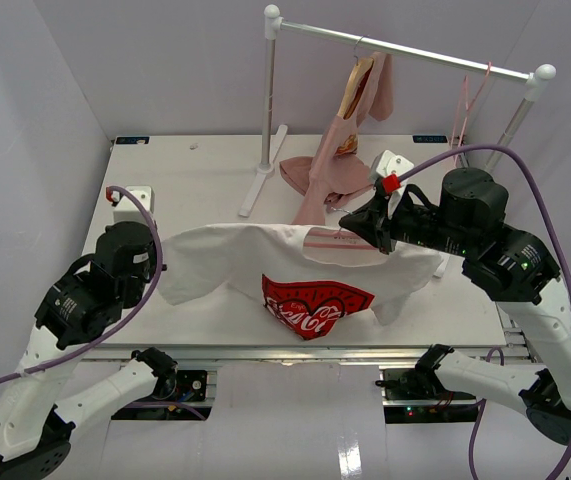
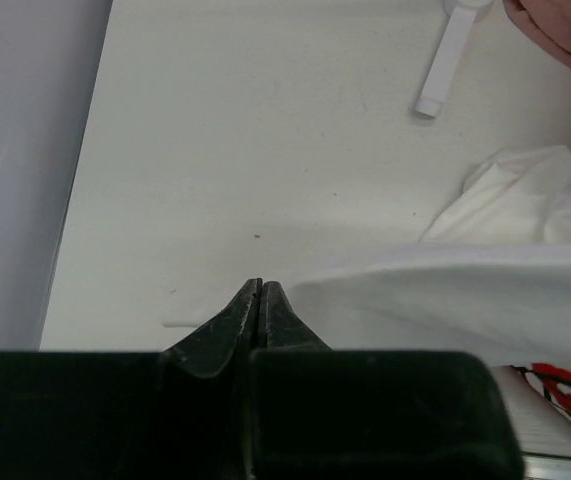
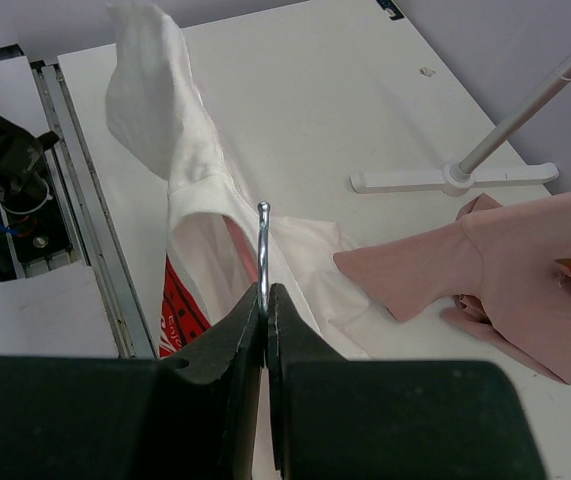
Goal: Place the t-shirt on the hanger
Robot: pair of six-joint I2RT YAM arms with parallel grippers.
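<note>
Right gripper (image 3: 266, 292) clamps hanger (image 3: 262, 240) hook; t-shirt (image 1: 305, 265) draped on it mid-table. Left gripper (image 2: 258, 295) pinched shut on the t-shirt's left end, at 9 o'clock. White table (image 1: 195, 190), pale walls (image 1: 25, 120), rack (image 1: 268, 100) at 12 o'clock.

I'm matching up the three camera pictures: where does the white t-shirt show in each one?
Top view: the t-shirt is stretched across the middle of the table.
Left wrist: the t-shirt fills the lower right, reaching the right edge.
Right wrist: the t-shirt runs from the top down, left of centre.
Shared landmark: the white rack foot.
</note>
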